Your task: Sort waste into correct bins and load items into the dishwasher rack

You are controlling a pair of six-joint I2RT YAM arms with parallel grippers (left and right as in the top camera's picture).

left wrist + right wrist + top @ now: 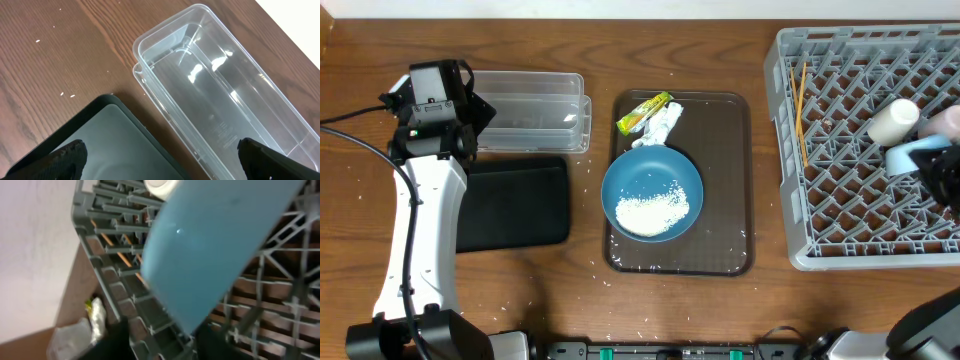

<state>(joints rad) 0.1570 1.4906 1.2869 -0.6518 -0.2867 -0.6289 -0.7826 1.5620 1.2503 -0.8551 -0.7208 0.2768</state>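
Observation:
My right gripper (935, 165) (165, 337) hangs over the grey dishwasher rack (783, 150) (100, 255). Its jaws stand apart, open, and the light-blue bowl (910, 155) (220, 245) leans tilted in the rack with its lower rim between them. A white cup (892, 120), a pink cup (945, 120) and the chopsticks (800, 110) lie in the rack. The dark-blue bowl (620, 180) holds rice (653, 212); behind it lie the wrapper (645, 113) and the tissue (663, 125). My left gripper (475, 110) (161, 150) is wide open and empty above the clear tub (535, 110) (215, 90) and the black tray (515, 200) (115, 140).
The dark-blue bowl, wrapper and tissue sit on a brown serving tray (735, 180) in the middle of the table. A few loose rice grains (600, 265) lie on the wood near its front left corner. The rack reaches the table's right edge.

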